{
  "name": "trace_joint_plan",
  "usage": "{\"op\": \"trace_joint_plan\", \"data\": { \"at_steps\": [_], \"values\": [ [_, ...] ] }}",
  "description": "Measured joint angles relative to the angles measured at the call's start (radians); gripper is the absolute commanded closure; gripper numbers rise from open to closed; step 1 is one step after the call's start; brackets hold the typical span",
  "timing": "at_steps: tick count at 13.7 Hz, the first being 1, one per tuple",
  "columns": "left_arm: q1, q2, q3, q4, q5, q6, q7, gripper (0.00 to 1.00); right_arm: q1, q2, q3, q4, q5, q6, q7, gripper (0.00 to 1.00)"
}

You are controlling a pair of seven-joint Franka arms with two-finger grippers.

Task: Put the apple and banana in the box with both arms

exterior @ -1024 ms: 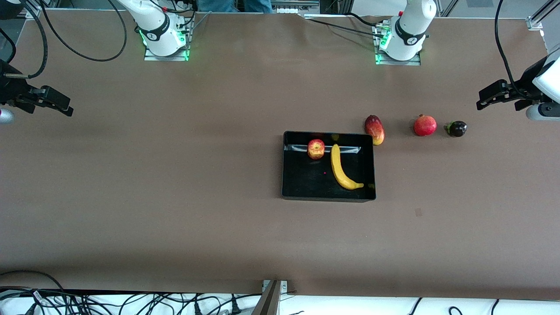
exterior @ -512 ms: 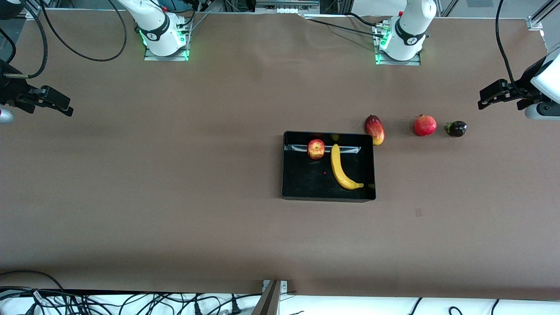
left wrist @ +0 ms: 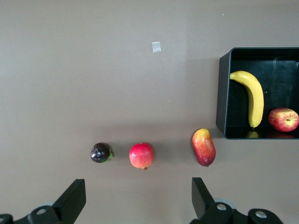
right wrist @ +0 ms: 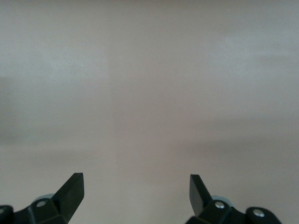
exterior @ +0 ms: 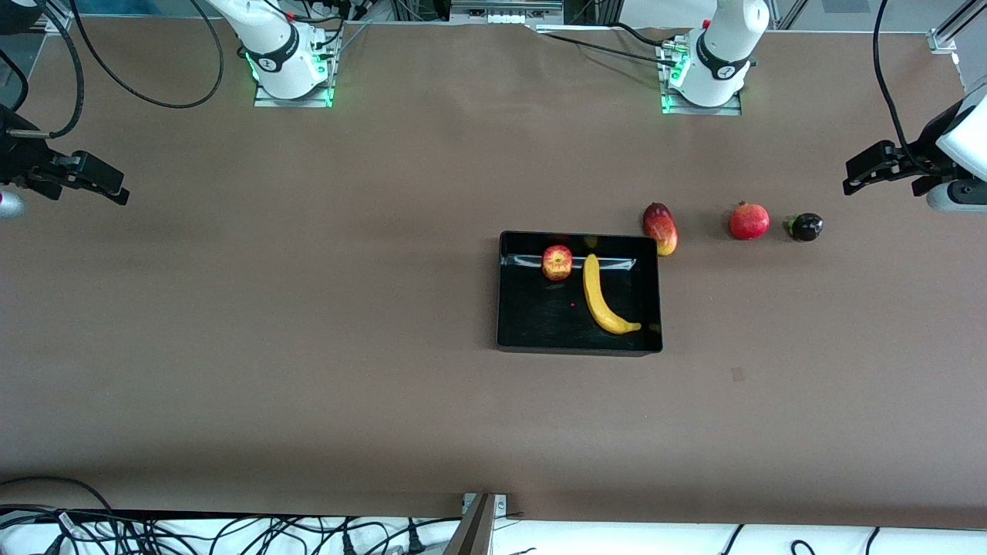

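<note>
The right gripper (exterior: 100, 185) hangs over the bare tabletop (exterior: 308, 324) at the right arm's end, its jaws spread wide and holding nothing; its wrist view shows only plain brown surface between the fingertips, which suggests this arm is parked clear of the work. Toward the middle of the tabletop sits the box (exterior: 509, 339), and inside it the apple (exterior: 557, 262) rests close to the wall on the robots' side, with the banana (exterior: 600, 297) just beside it, curving from that wall toward the corner nearest the front camera at the left arm's end. Both fruits lying within the walls points to a finished placing job. Outside the box, a mango (exterior: 661, 228) lies just off its corner, then a pomegranate (exterior: 749, 220) and a dark purple fruit (exterior: 804, 227) in a row toward the left arm's end; they are likely distractors, left alone. The left gripper (exterior: 867, 166) hovers over the tabletop's edge at that end, jaws also wide and empty, apparently waiting.
</note>
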Motion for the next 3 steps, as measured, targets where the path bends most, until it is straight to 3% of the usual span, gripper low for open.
{"op": "trace_joint_plan", "data": {
  "at_steps": [3],
  "values": [
    [0.000,0.000,0.000,-0.001,0.000,0.012,0.001,0.00,0.003,0.000,0.002,0.000,0.001,0.000,0.000,0.00]
  ]
}}
